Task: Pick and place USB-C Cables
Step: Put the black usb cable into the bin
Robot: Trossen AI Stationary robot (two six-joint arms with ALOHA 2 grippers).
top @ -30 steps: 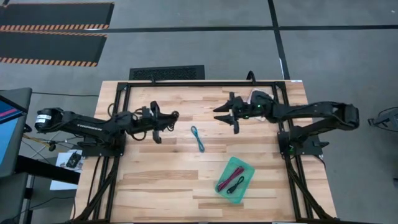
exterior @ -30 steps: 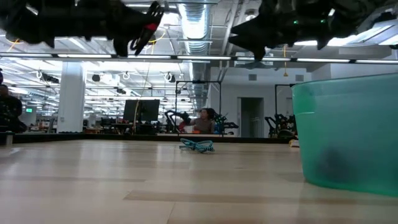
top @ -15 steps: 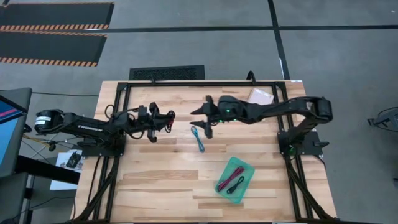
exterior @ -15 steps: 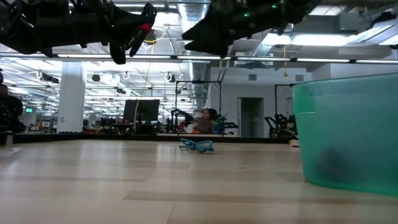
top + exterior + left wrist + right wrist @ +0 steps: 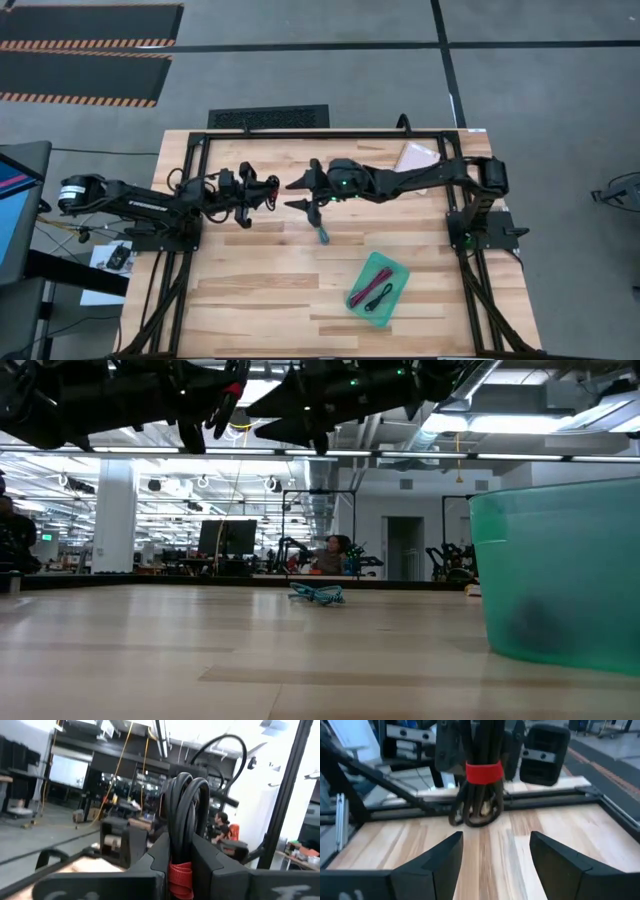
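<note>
Right fingers (image 5: 297, 193) spread wider, now nearer left fingers (image 5: 266, 193) clamping black cable (image 5: 479, 780).

Four cameras, one shared table
The high view looked straight down on the table (image 5: 250, 280); the low view sat at its surface, facing the room; each wrist view looked close past its own fingers toward the other arm.

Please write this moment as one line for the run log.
left gripper: shut on black coiled cable bundle with red band, in air | right gripper: open, facing bundle | teal-blue cable: lying on wooden table
</note>
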